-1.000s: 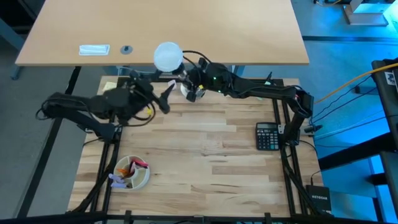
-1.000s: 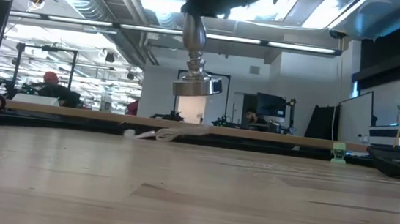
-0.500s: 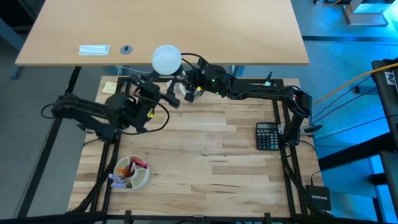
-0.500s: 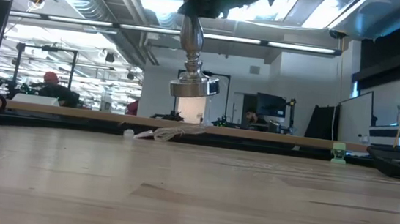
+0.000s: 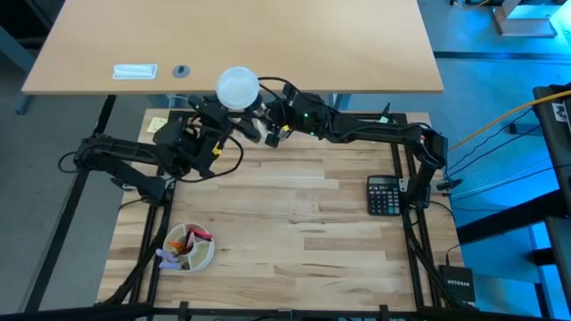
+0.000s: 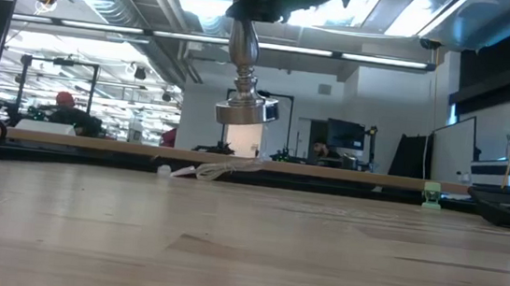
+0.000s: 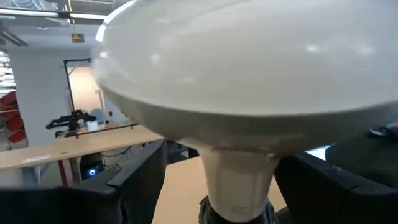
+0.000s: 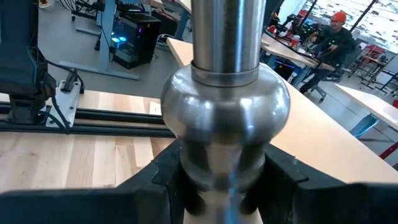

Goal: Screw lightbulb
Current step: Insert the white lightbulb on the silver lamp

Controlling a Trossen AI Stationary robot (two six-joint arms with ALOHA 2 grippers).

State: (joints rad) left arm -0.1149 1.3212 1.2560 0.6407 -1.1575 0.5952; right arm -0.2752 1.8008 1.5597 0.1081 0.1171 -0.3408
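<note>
Glossy white, the lightbulb [image 5: 238,87] is held up well above the table, near its far edge, seated in the stand [image 6: 244,76] clamped by the right gripper [image 5: 270,127] — the left gripper [image 5: 228,114], fingers wide around its neck, should close squarely before twisting.

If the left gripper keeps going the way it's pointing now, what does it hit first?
Most likely the lightbulb: the left gripper has its open fingers either side of the bulb's neck, dead ahead. Contact isn't clear.
</note>
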